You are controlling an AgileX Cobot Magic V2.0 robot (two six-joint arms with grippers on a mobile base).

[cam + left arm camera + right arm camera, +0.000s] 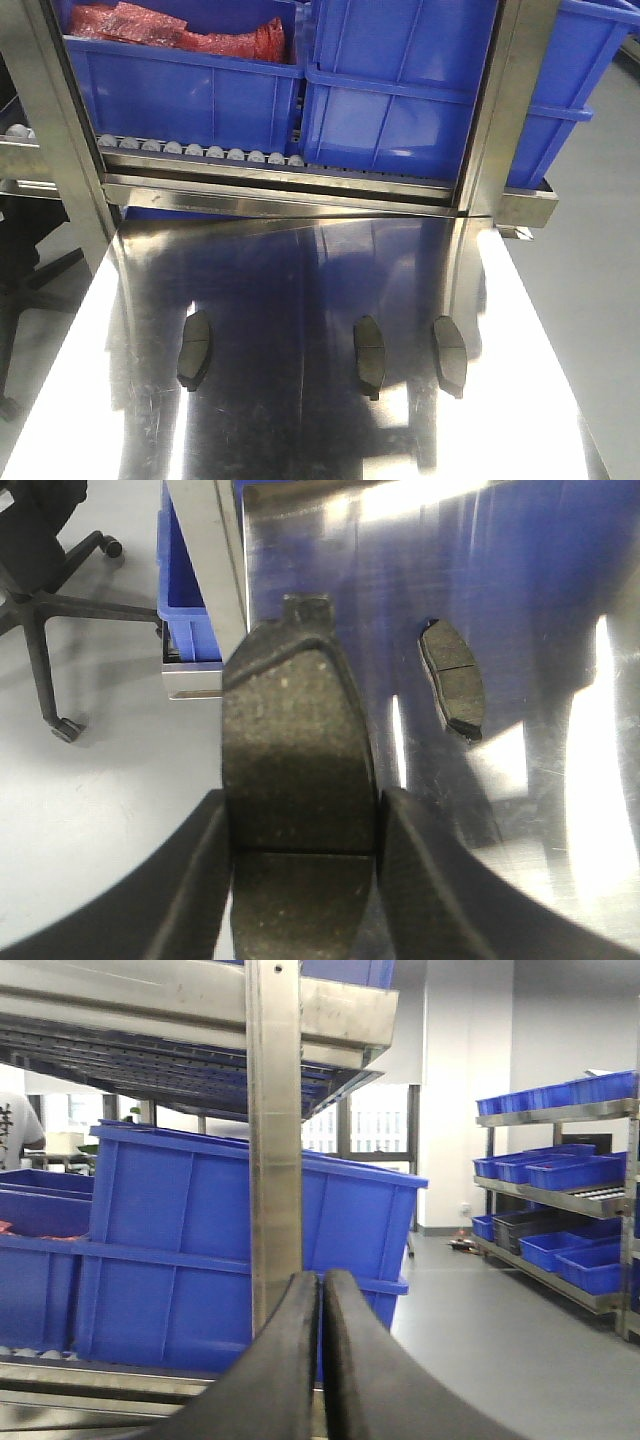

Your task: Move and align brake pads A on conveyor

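Left jaws gripping one brake pad (295,750), right jaws closed empty, we should carry it level to the unseen conveyor; three pads (369,355) lie on the bench (300,270) near six o'clock.

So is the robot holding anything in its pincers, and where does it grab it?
The left pincer holds one brake pad, pinched by its two long edges around its middle. The right pincer is shut on nothing.

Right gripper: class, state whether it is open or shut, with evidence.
Shut. The right gripper shows its two fingers pressed together, nothing between them.
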